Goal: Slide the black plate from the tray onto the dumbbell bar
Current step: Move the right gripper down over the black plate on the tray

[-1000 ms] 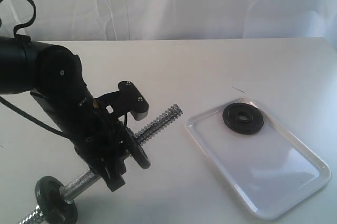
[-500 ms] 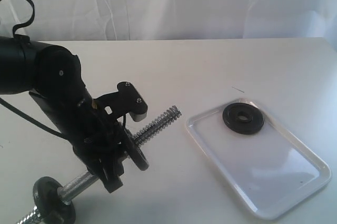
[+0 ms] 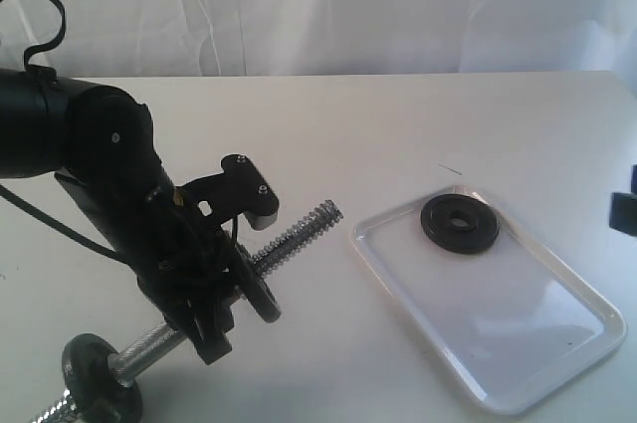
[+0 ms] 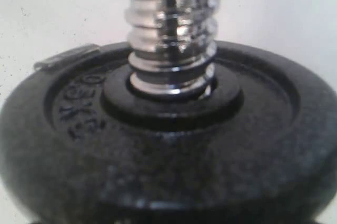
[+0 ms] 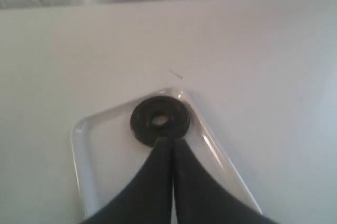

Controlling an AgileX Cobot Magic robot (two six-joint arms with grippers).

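- Newly in sight at the right edge of the exterior view is a dark piece of the right arm [image 3: 624, 208]; half a second ago that edge was bare. Nothing else has shifted in that time.
- I judge this to be the start of the reach for the black plate [image 3: 459, 224], which lies flat and untouched in the far corner of the tray [image 3: 557, 363], hole facing up.
- In the right wrist view the right jaws are pressed together and empty, hanging over the tray with their tips just short of the plate; they must part before any pickup.
- Left jaws are clenched on the dumbbell bar [image 3: 299, 229], holding it clear of the tabletop [image 3: 378, 124].
- The bar's long axis climbs from the end disc [image 3: 100, 393] at lower left to the bare threaded tip, which points toward the tray.
- One inner disc [image 4: 168, 145] already sits on the thread, so the plate must be turned on edge to meet that tip.
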